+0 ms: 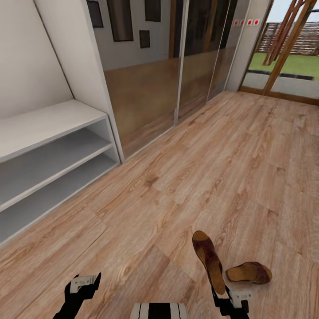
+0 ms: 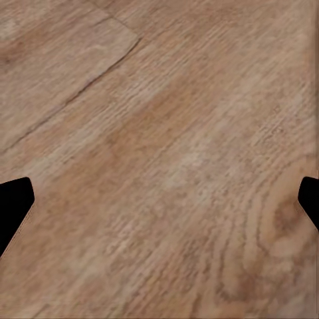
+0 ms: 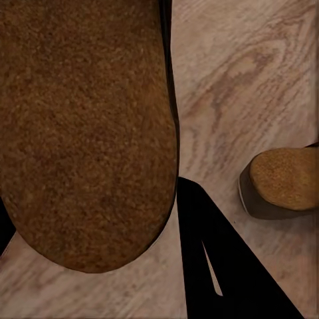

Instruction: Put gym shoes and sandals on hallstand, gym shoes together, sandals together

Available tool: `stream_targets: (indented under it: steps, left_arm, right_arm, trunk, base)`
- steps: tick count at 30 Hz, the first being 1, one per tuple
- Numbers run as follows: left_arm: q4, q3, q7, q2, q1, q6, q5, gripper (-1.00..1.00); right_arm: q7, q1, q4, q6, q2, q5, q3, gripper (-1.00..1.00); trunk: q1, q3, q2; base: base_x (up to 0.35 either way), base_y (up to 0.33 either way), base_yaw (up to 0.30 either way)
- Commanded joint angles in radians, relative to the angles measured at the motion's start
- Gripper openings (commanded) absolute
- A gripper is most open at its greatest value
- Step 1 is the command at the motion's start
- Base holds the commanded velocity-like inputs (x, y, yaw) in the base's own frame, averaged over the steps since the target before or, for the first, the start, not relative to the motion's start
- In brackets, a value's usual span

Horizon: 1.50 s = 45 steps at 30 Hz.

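The right gripper pinches one brown sandal by its end, holding it tilted up above the corridor floor. The other sandal lies on the floor just beside it. The left gripper hangs spread and empty. The hallstand stands well apart.

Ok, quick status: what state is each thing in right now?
Held sandal: lifted off the floor, tilted up, in the right gripper.
Second sandal: lying on the corridor floor.
Hallstand: the shelves in view are bare.
Left gripper: open, over bare floor.
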Motion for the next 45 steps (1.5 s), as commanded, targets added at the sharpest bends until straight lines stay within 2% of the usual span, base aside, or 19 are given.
stream_targets:
  steps: [1, 16, 35, 45]
  left_arm:
    - [0.001, 0.005, -0.010, 0.000, -0.001, -0.001, 0.006, 1.00]
    - [0.002, 0.006, -0.010, 0.000, -0.001, -0.002, 0.005, 1.00]
    - [0.002, 0.005, -0.010, 0.000, -0.001, -0.003, 0.005, 1.00]
    - [0.002, 0.005, -0.010, 0.000, -0.001, -0.003, 0.008, 1.00]
  right_arm:
    - [0.008, -0.001, 0.001, -0.002, 0.001, 0.001, -0.008, -1.00]
    - [0.008, -0.001, 0.001, -0.002, 0.001, 0.001, -0.008, -1.00]
    - [0.008, 0.000, 0.001, -0.002, 0.001, 0.001, -0.008, -1.00]
    - [0.006, 0.000, 0.001, -0.002, 0.001, 0.000, -0.009, -1.00]
  trunk:
    - [-0.001, 0.005, 0.000]
    - [-0.007, 0.086, 0.004]
    - [-0.080, 0.174, 0.136]
    - [-0.118, 0.210, 0.206]
  base:
    - [0.000, 0.000, 0.000]
    - [0.000, 0.000, 0.000]
    - [0.000, 0.000, 0.000]
    - [0.000, 0.000, -0.081]
